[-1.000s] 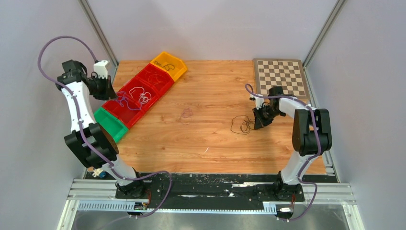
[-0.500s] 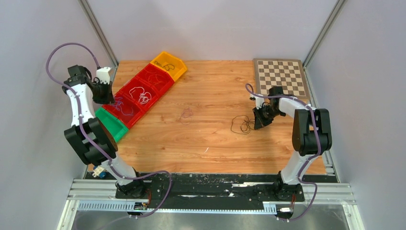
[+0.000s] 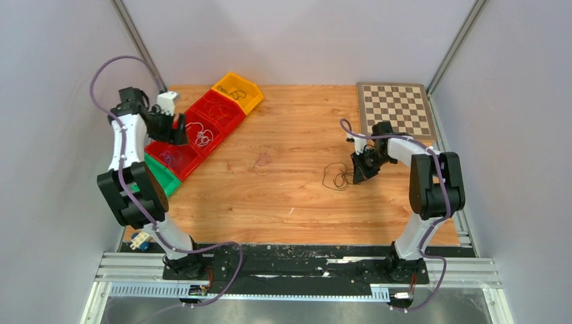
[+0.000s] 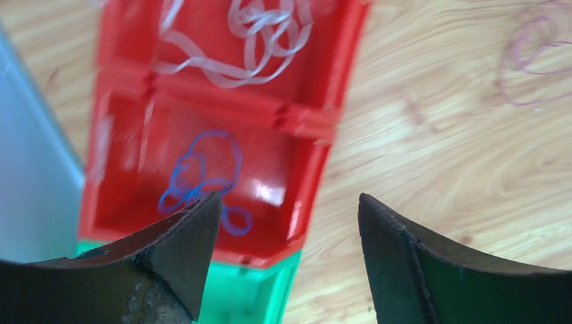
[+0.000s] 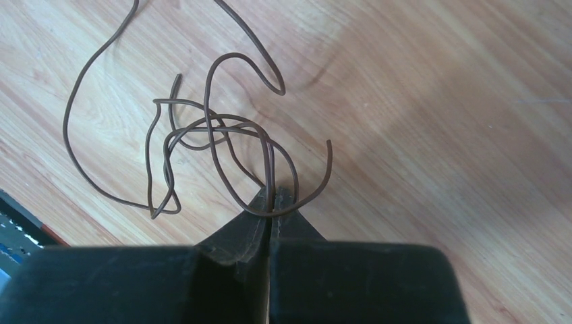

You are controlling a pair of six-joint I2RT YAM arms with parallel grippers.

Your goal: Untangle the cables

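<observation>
On a wooden table, the right gripper is pinched tight on a loop of a dark brown cable that sprawls in loose curls on the wood. The left gripper hangs with fingers spread wide (nothing between them) over a red bin holding a blue cable; a white cable lies in the neighbouring red bin.

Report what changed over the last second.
The left gripper swung rightward and opened, letting the blue wire drop into the red bin beside the green bin. The right gripper edged slightly left, still shut on the brown wire.
</observation>
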